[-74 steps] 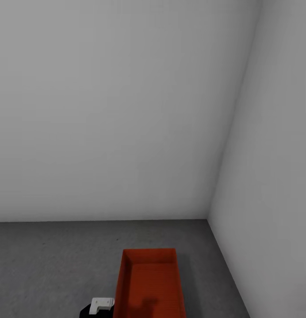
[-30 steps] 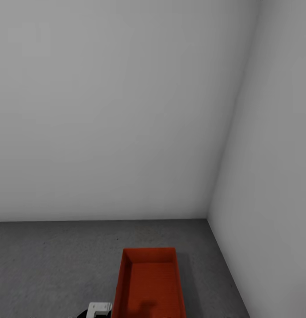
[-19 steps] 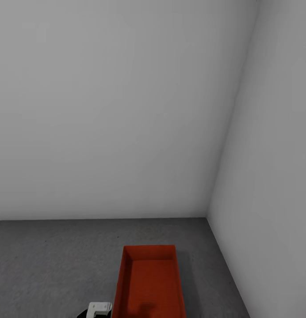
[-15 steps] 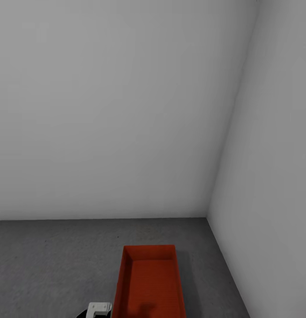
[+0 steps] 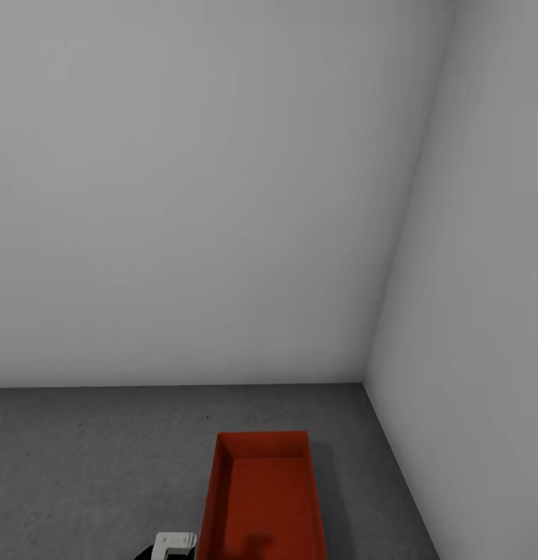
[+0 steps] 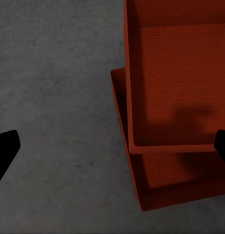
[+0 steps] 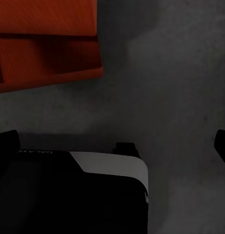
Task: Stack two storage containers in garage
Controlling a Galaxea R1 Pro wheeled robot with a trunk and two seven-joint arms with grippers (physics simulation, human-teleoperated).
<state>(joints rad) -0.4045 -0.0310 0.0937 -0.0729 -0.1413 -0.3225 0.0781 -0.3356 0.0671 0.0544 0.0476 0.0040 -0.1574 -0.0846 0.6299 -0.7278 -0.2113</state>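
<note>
Two red containers are stacked on the grey floor (image 5: 90, 467) near the right wall: upper container (image 6: 178, 83) on lower container (image 6: 156, 187). Left hand (image 6: 112, 146) and right hand (image 7: 114, 144) both stand wide, holding nothing.

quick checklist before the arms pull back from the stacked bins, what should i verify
1. Both bins in the garage corner: ok. The upper container sits on the lower container, which rests on the grey floor.
2. Stack alignment: not ok. From the left wrist view the lower container sticks out past the upper one on two sides, so they are offset.
3. Left gripper released: ok. Its fingers are spread wide, with nothing between them.
4. Right gripper released: ok. It is spread open over bare floor, away from the bins.
5. Upper container level and stable: cannot tell from these angles.
6. Wall clearance: ok, a floor gap shows in the head view.
</note>
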